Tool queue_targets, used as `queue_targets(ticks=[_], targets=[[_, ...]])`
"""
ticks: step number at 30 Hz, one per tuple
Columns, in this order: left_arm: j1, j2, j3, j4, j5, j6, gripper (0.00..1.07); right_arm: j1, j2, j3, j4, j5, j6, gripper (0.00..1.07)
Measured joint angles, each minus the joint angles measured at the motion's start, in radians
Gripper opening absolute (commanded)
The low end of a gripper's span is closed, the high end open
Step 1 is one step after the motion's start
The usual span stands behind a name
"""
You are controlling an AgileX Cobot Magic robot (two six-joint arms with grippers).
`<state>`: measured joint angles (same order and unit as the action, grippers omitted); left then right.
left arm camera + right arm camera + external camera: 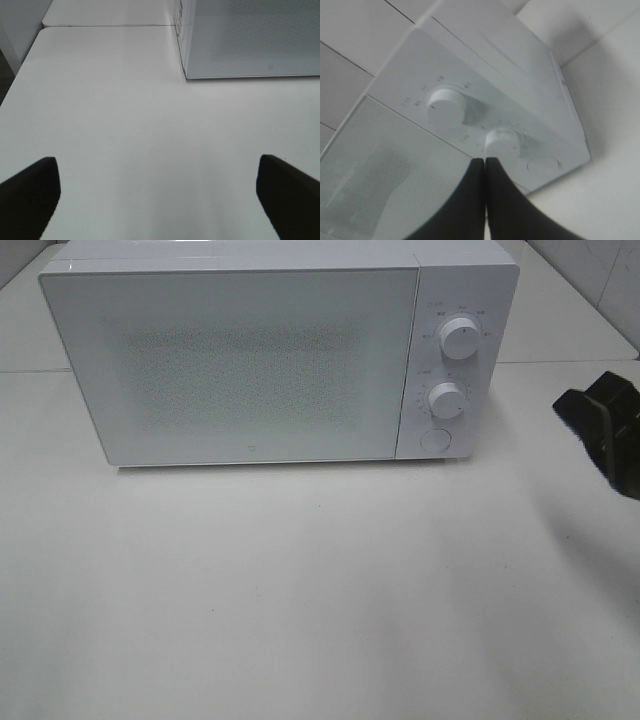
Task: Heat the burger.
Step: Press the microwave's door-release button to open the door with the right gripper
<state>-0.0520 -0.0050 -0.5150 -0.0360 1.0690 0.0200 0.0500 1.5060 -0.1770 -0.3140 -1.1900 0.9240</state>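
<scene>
White microwave point(240, 360) sits at the back of the white tabletop point(320, 590) with its door point(235, 365) closed. The door panel is frosted and dotted, so nothing can be seen through it. The control strip to the right of the door has an upper knob point(459, 338), a lower knob point(447, 400) and a round button point(434, 439) under them.

The burger shows in no view and I cannot tell where it is; whether it is behind the closed door cannot be seen.

The right gripper point(565, 405) hangs off to the right of the microwave, clear of it and above the tabletop. Its jaws are clenched tight together with nothing between them, and its wrist view looks toward the knobs. The left gripper point(156, 160) hovers over bare tabletop in front of the microwave's left corner. Its jaws are released wide, holding nothing and touching nothing.
</scene>
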Motion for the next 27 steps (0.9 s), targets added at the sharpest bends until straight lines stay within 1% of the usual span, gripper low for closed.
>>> queue_targets(ticks=[1, 6, 7, 8, 10, 11, 12, 13, 14, 16, 17, 19, 21, 23, 27], targets=[[0.000, 0.000, 0.000, 0.000, 0.000, 0.000, 1.01, 0.000, 0.064, 0.001, -0.005, -0.009, 0.073, 0.00], [0.000, 0.000, 0.000, 0.000, 0.000, 0.000, 1.01, 0.004, 0.149, 0.005, 0.000, -0.011, 0.229, 0.00], [0.000, 0.000, 0.000, 0.000, 0.000, 0.000, 1.01, 0.023, 0.175, 0.005, 0.035, -0.012, 0.289, 0.00], [0.000, 0.000, 0.000, 0.000, 0.000, 0.000, 1.01, 0.023, 0.175, 0.005, 0.035, -0.012, 0.289, 0.00], [0.000, 0.000, 0.000, 0.000, 0.000, 0.000, 1.01, 0.084, 0.203, 0.005, 0.120, -0.014, 0.346, 0.00], [0.000, 0.000, 0.000, 0.000, 0.000, 0.000, 1.01, 0.084, 0.203, 0.005, 0.120, -0.014, 0.346, 0.00], [0.000, 0.000, 0.000, 0.000, 0.000, 0.000, 1.01, 0.125, 0.220, -0.002, 0.179, -0.017, 0.373, 0.00], [0.000, 0.000, 0.000, 0.000, 0.000, 0.000, 1.01, 0.125, 0.220, -0.002, 0.179, -0.017, 0.373, 0.00], [0.000, 0.000, 0.000, 0.000, 0.000, 0.000, 1.01, 0.162, 0.243, -0.021, 0.224, -0.017, 0.408, 0.00], [0.000, 0.000, 0.000, 0.000, 0.000, 0.000, 1.01, 0.179, 0.257, -0.033, 0.246, -0.017, 0.427, 0.00], [0.000, 0.000, 0.000, 0.000, 0.000, 0.000, 1.01, 0.204, 0.284, -0.058, 0.274, -0.017, 0.459, 0.00], [0.000, 0.000, 0.000, 0.000, 0.000, 0.000, 1.01, 0.214, 0.300, -0.074, 0.283, -0.017, 0.473, 0.00], [0.000, 0.000, 0.000, 0.000, 0.000, 0.000, 1.01, 0.242, 0.355, -0.135, 0.304, -0.017, 0.519, 0.00], [0.000, 0.000, 0.000, 0.000, 0.000, 0.000, 1.01, 0.250, 0.368, -0.148, 0.314, -0.017, 0.524, 0.00], [0.000, 0.000, 0.000, 0.000, 0.000, 0.000, 1.01, 0.282, 0.399, -0.201, 0.378, -0.017, 0.539, 0.00]])
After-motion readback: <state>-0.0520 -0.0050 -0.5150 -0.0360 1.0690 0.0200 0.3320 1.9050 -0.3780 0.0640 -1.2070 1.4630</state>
